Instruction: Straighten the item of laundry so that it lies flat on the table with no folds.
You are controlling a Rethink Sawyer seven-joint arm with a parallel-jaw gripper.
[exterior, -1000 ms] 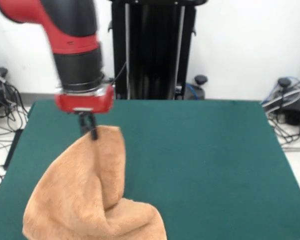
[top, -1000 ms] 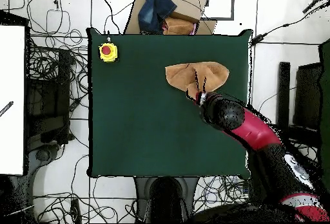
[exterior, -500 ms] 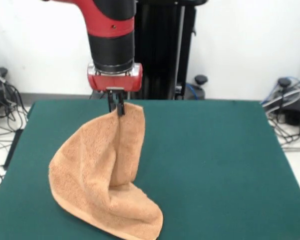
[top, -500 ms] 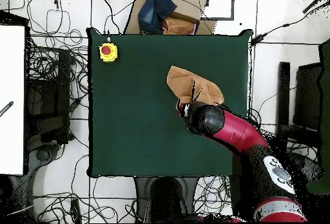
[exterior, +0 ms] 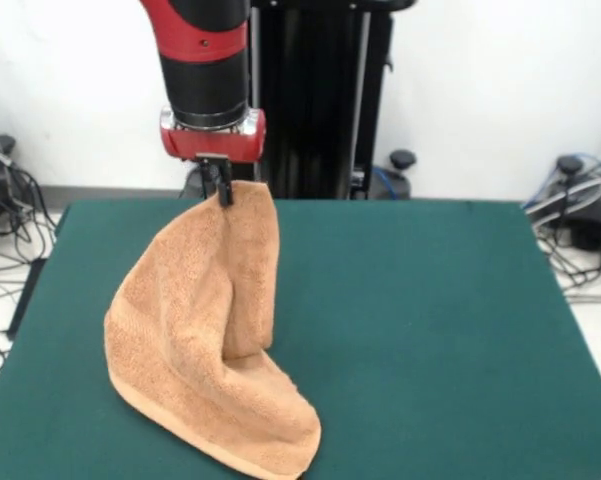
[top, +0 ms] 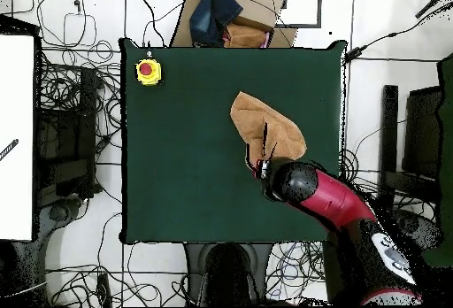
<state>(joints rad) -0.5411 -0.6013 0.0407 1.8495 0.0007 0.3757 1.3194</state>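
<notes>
The gripper (exterior: pixel 220 193) is clamped on the towel's (exterior: pixel 205 330) top corner; its lower part lies on the table (exterior: pixel 430 330). Only the overhead view shows a yellow box (top: pixel 148 72) at one table corner.

A tan towel (top: pixel 265 126) lies bunched right of centre on the green table (top: pixel 186 163). The red arm (top: pixel 332 200) reaches in from lower right. A yellow button box (top: pixel 148 72) sits upper left.

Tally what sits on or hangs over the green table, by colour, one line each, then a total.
Orange-tan: 1, the towel, pinched by the gripper
Yellow with a red top: 1, the button box at a corner of the table
Total: 2
</notes>
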